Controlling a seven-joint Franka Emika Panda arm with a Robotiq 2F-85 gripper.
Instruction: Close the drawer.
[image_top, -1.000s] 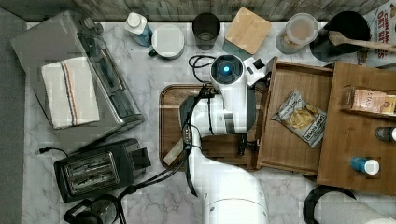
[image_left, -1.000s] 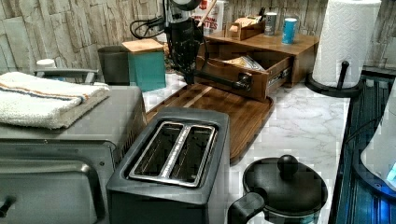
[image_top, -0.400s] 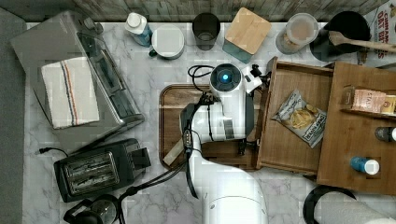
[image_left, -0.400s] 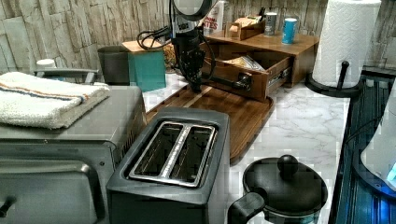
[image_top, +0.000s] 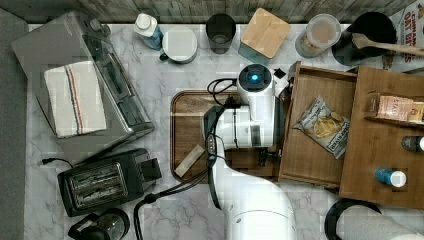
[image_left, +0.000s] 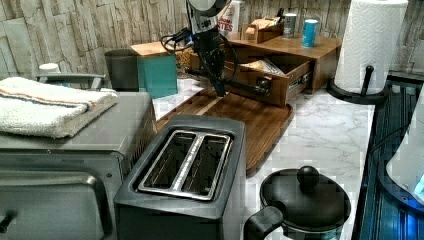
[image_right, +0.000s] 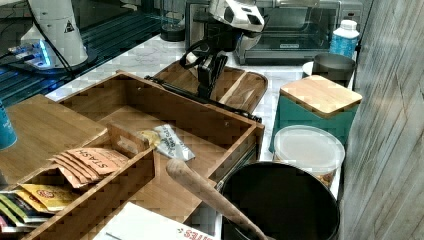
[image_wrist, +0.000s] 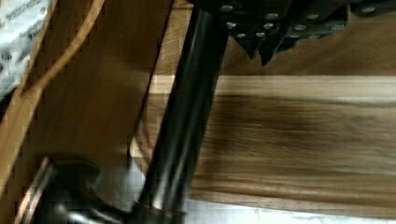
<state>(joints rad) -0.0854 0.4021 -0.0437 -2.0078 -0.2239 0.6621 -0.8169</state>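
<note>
Item: the drawer (image_top: 310, 160) (image_left: 274, 91) (image_right: 200, 120), a shallow medium-brown wooden box with thin raised walls. It stands pulled well out from under the top board (image_top: 380, 160) of its rack, toward the middle of the bench (image_top: 165, 70). Contents: one snack bag (image_top: 325, 125) lying flat on the drawer bottom, nearer the back wall. Fitting: a dark bar handle (image_left: 245, 87) (image_right: 235, 109) (image_wrist: 187, 116) running along the drawer front, held off the wood on end posts. Adjoining: a darker serving tray (image_top: 187, 125) (image_left: 260, 120) (image_right: 245, 85) with rounded corners, lying just beside the drawer front on the side away from the rack; a pale flat strip (image_top: 189, 161) lies on it near the corner closest to the toaster (image_top: 100, 180). Arm: the gripper (image_left: 219, 90) (image_right: 204, 92) (image_wrist: 261, 46) points downward over the tray edge next to the drawer, on the tray side of the handle bar and close against it. It appears to touch the bar, though contact is not plain from any angle. The claw is nearly pressed together. Also on the bench: a teal canister (image_top: 265, 32) with a wooden lid, near the back edge, just behind the drawer's back corner.
</note>
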